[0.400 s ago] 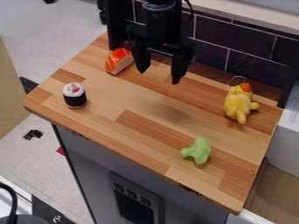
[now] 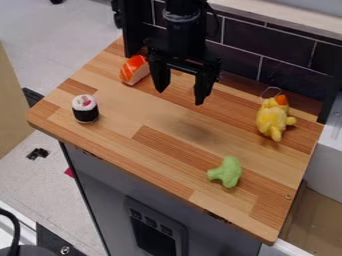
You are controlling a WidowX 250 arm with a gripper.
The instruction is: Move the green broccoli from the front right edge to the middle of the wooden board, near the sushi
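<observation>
Now shifting the end effector (image 2: 180, 98) slightly farther down the view than a moment ago, perhaps lowering, perhaps coming nearer the front. Holding it released, with both fingers spread and nothing between them. Keeping the orange sushi (image 2: 135, 70) lying on the tabletop (image 2: 133, 132) as before, just beside the end effector on its left in the view. Likewise leaving the sushi roll (image 2: 85, 109) standing farther out on that side, the green broccoli (image 2: 228, 172) resting below and to the right of the end effector, and the yellow chick (image 2: 272, 118) sitting well off to its right. Judging by this small shift, only adjusting position above the tabletop, gaining no hold on any toy.
</observation>
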